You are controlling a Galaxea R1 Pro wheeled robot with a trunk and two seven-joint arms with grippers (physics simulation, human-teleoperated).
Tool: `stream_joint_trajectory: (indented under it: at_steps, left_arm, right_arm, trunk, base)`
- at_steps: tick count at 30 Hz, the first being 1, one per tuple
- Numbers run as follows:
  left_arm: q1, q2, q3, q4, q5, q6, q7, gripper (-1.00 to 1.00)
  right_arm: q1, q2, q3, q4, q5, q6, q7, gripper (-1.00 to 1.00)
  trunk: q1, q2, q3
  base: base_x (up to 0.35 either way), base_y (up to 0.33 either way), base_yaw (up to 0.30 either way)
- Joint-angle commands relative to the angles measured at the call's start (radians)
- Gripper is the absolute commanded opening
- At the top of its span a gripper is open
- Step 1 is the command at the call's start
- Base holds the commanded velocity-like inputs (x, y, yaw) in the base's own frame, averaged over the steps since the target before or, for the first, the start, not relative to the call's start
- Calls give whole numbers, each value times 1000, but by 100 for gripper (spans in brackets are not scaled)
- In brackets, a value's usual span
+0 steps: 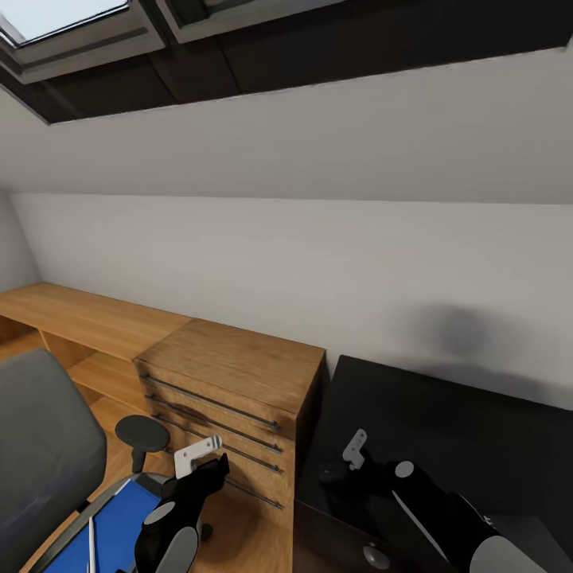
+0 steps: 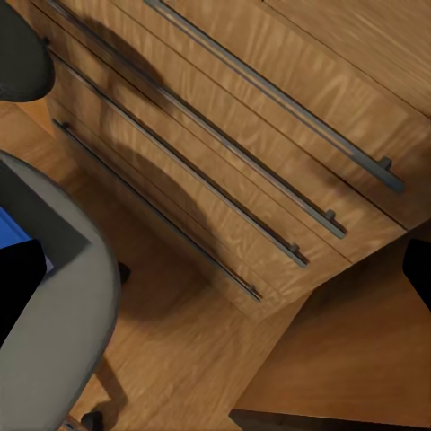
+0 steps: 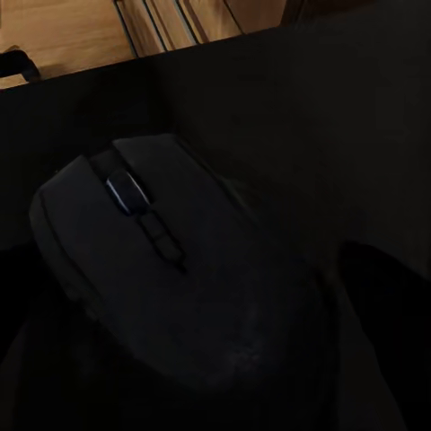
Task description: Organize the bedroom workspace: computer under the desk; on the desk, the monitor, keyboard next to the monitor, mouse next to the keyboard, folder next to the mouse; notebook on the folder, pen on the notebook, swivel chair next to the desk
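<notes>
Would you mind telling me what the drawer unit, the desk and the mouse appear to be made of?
Drawer unit: looks like warm-toned wood or veneer with visible grain, matte; its long thin handles look like dark metal bars.
Desk: smooth black surface, matte, with no grain; the material is unclear.
Mouse: probably matte black plastic, with a slightly glossy scroll wheel.

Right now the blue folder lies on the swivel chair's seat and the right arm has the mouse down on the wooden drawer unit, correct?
Not quite. The mouse is on the black desk, not the wooden drawer unit; the right wrist view shows the dark surface all around it, and the head view puts the right gripper over the desk. The blue folder does lie on the swivel chair.
</notes>
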Motion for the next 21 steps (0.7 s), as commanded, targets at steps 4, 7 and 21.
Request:
stream_joint_trajectory:
  at_steps: [4,7,21]
  left_arm:
    - [-1,0,-1,-1,6,3,8,100]
    - [-1,0,-1,-1,7,3,8,100]
    - [0,0,-1,-1,4,-3,12,100]
  right_arm:
    - [-1,-1,3,-2,6,5,-1,-100]
    - [-1,-1,3,-3,12,5,-1,-100]
    - [-1,-1,3,-3,19,-9,-3,-100]
  trunk:
    - [0,-1,-1]
    - [0,-1,-1]
    - [0,-1,-1]
  base:
    - [0,0,0]
    - [0,0,0]
    - [0,0,0]
